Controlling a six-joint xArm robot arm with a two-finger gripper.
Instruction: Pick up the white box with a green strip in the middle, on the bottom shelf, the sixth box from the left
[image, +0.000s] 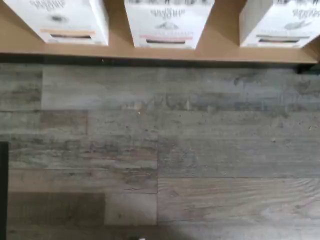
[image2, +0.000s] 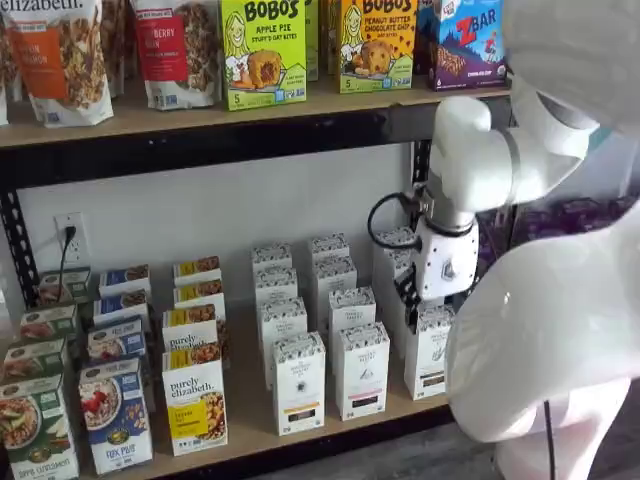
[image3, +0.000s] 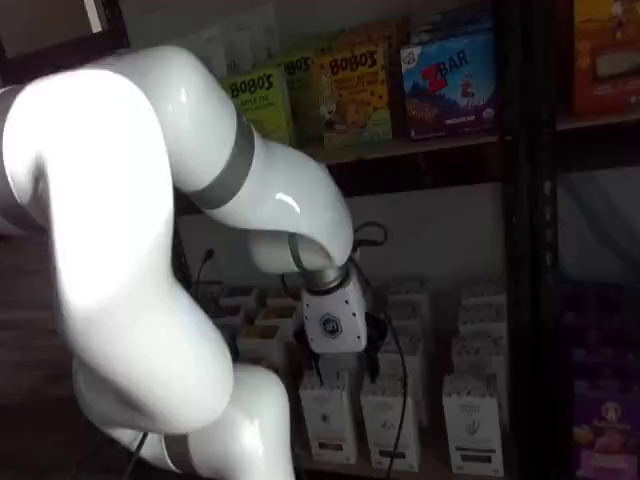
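The white box (image2: 430, 352) with the dark greenish strip stands at the right end of the front row on the bottom shelf (image2: 245, 432). It also shows in the wrist view (image: 280, 22) and in a shelf view (image3: 472, 425). Like white cartons with a yellow strip (image2: 298, 383) and a pinkish strip (image2: 362, 370) stand to its left. My gripper (image2: 412, 300) hangs in front of the shelf just above and left of the white box, apart from it. Its white body shows in both shelf views (image3: 330, 322). The black fingers show apart, with an open gap between them.
More white cartons (image2: 330, 275) stand in rows behind. Purely elizabeth boxes (image2: 195, 400) and cereal boxes (image2: 115, 415) stand to the left. The upper shelf (image2: 200, 115) holds Bobo's and Z Bar boxes. A black rack upright (image3: 520, 250) stands at the right. Grey plank floor (image: 160, 150) lies below.
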